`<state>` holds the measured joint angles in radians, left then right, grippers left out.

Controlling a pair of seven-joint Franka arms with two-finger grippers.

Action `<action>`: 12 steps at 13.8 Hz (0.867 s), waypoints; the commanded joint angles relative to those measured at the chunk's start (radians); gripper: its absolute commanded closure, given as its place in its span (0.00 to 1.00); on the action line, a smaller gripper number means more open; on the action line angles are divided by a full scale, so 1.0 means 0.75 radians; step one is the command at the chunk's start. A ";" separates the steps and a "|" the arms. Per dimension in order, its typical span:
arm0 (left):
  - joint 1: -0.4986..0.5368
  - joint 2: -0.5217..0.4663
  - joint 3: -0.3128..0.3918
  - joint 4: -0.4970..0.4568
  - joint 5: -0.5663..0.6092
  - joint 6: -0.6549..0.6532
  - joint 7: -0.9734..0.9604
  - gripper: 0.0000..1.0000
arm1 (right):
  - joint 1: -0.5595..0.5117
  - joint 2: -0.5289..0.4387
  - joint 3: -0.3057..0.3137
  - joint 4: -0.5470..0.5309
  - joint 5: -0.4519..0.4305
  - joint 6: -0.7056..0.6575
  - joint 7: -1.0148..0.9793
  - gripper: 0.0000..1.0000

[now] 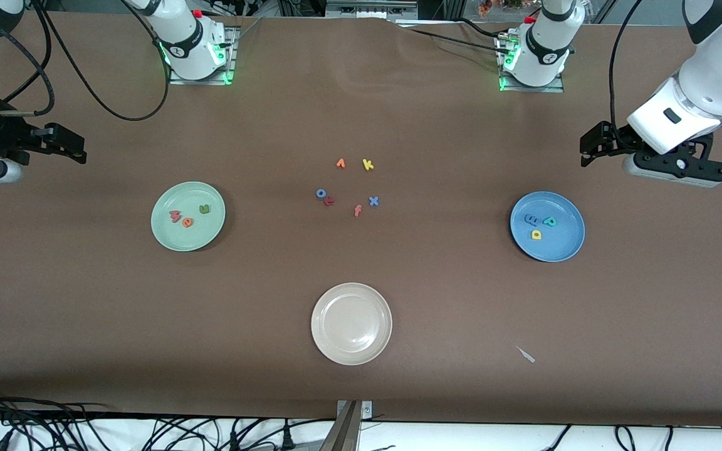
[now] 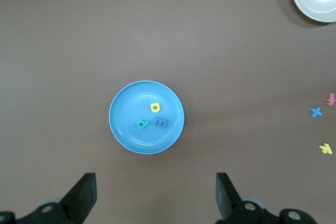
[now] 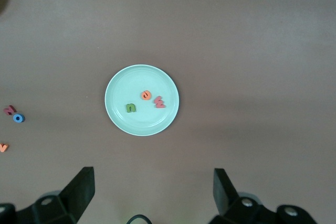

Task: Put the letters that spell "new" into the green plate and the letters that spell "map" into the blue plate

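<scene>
Looks sorted: n (image 1: 204,209), e (image 1: 187,222) and w (image 1: 175,216) lie in the green plate (image 1: 167,235) toward the right arm's end, and m (image 1: 533,219), a (image 1: 536,235) and p (image 1: 550,221) in the blue plate (image 1: 561,247) toward the left arm's end. Left gripper (image 2: 155,195) and right gripper (image 3: 153,192) both hang released, each above the table near its plate. Those foam letters look featherlight and squishy, so I'd pinch across the edges. Only the front view shows the spare letters (image 1: 348,185) all at once; the wrist views show the plated ones clearer.
</scene>
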<state>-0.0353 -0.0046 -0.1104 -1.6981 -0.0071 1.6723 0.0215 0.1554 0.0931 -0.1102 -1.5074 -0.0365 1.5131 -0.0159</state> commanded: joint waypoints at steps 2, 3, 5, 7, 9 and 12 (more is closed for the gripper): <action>0.008 -0.016 -0.004 -0.004 -0.023 -0.013 0.018 0.00 | -0.001 0.013 0.004 0.034 -0.013 -0.011 -0.018 0.00; 0.008 -0.016 -0.004 -0.004 -0.023 -0.013 0.018 0.00 | -0.003 0.013 0.004 0.034 -0.011 -0.011 -0.018 0.00; 0.008 -0.016 -0.004 -0.004 -0.023 -0.013 0.018 0.00 | -0.003 0.015 0.002 0.034 -0.013 -0.001 -0.018 0.00; 0.008 -0.016 -0.004 -0.004 -0.023 -0.013 0.018 0.00 | -0.003 0.015 0.002 0.034 -0.013 0.001 -0.018 0.00; 0.008 -0.016 -0.004 -0.004 -0.023 -0.013 0.016 0.00 | -0.001 0.015 0.002 0.034 -0.009 0.005 -0.018 0.00; 0.008 -0.016 -0.004 -0.004 -0.023 -0.013 0.018 0.00 | -0.003 0.013 0.004 0.034 -0.007 0.003 -0.018 0.00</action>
<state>-0.0353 -0.0046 -0.1104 -1.6981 -0.0071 1.6720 0.0215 0.1561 0.0935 -0.1100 -1.5074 -0.0365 1.5215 -0.0161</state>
